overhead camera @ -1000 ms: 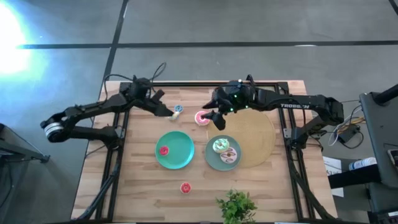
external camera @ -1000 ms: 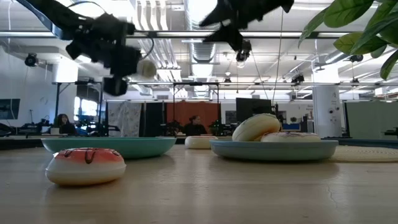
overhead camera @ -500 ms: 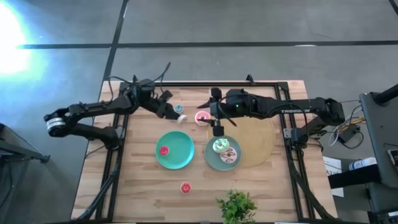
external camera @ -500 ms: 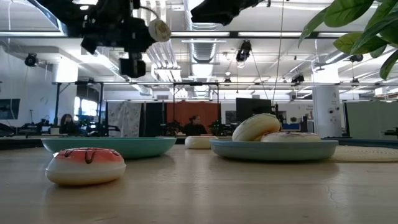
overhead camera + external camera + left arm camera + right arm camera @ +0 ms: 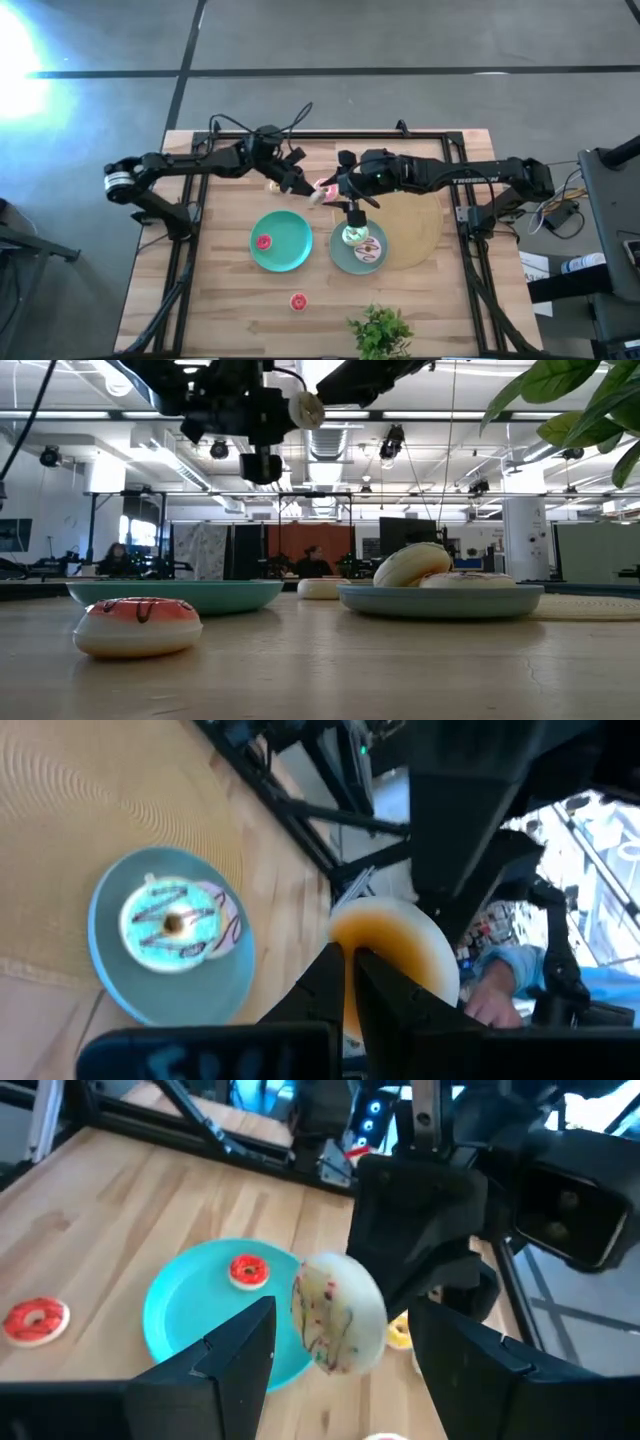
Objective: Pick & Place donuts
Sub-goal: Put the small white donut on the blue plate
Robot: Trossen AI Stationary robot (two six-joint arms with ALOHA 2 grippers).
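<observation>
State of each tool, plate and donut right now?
left tool: shut on sprinkled donut, held aloft.
right tool: open, empty.
left plate: holds small red donut.
right plate: holds green donut, second donut.
loose red donut: flat on table.

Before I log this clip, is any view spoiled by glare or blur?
High view: a white glare patch washes out the floor at the upper left; the wooden table reads clearly. Low view: bright ceiling lights behind the arms leave them as silhouettes; the near red-iced toy donut is soft. Left wrist view: the held white-edged donut is blurred.
</observation>
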